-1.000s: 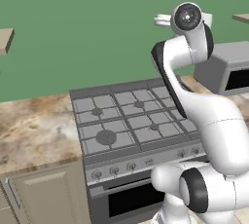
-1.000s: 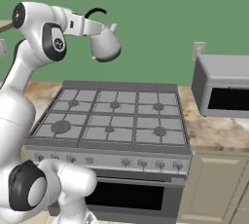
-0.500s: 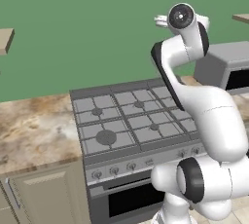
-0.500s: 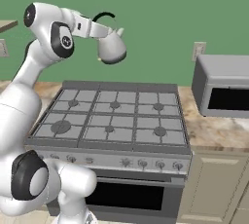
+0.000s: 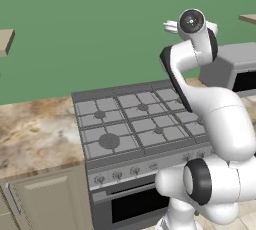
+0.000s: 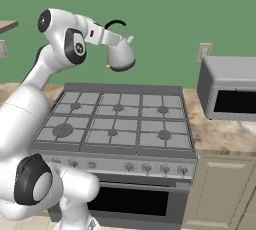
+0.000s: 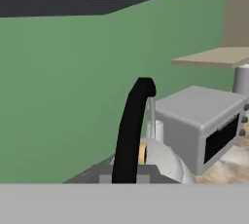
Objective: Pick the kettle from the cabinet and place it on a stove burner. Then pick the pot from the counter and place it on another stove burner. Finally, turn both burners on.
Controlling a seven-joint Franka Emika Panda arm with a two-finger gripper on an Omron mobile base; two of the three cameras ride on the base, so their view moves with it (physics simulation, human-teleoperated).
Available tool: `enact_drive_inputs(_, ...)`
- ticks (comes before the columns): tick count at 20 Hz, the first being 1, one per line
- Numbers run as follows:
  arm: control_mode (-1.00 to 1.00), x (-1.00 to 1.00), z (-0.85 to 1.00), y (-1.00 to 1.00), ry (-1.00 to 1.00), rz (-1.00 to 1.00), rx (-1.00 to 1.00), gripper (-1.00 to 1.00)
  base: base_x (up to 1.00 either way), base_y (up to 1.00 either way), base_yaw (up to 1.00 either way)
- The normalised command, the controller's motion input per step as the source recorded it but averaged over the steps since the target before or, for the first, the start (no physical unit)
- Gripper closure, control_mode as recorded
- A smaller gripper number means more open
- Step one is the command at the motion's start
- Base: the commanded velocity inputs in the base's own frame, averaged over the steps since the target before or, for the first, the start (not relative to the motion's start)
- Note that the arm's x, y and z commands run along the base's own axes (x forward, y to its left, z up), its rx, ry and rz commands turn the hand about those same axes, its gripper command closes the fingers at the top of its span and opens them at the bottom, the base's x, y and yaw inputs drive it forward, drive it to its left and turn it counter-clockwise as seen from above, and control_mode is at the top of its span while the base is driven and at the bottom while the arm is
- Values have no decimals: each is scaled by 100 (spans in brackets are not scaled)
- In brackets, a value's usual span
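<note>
My gripper (image 6: 111, 35) is shut on the thin black arched handle (image 6: 116, 22) of the silver-grey kettle (image 6: 121, 55). The kettle hangs tilted in the air over the back middle part of the grey stove (image 6: 116, 120), well above its grates. In the hand view the black handle (image 7: 131, 128) rises from between my fingertips (image 7: 104, 175), and the kettle's silver body (image 7: 164, 162) lies just beyond. A small burner cap (image 6: 118, 107) sits below the kettle. The stove (image 5: 135, 124) shows bare grates from the left side. The pot is out of view.
A grey microwave (image 6: 230, 93) stands on the marbled counter (image 6: 220, 135) right of the stove. More counter (image 5: 35, 134) lies to the stove's left. A beige cabinet shelf board (image 6: 7, 25) juts out at the upper left. Knobs (image 6: 130, 166) line the stove front.
The arm has swung the kettle slightly to the right and a little lower, still over the stove's back row. The grip on the handle has stayed shut.
</note>
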Motion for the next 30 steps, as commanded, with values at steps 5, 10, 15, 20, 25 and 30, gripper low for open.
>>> enact_drive_inputs(5, -100, 12, -26, -8, 4, -1, 1, 100, 0, 0, 0)
enact_drive_inputs(10, -100, 12, -20, -10, 4, -3, 1, 100, 0, 0, 0)
enact_drive_inputs(15, -100, 18, -23, -17, 4, -3, 0, 100, 0, 0, 0)
enact_drive_inputs(20, -100, 14, -24, -20, 2, -3, 1, 100, 0, 0, 0)
enact_drive_inputs(25, -100, 1, -16, -21, 0, -1, 1, 100, 0, 0, 0)
enact_drive_inputs(30, -100, 5, -21, -11, 0, 0, 0, 100, 0, 0, 0)
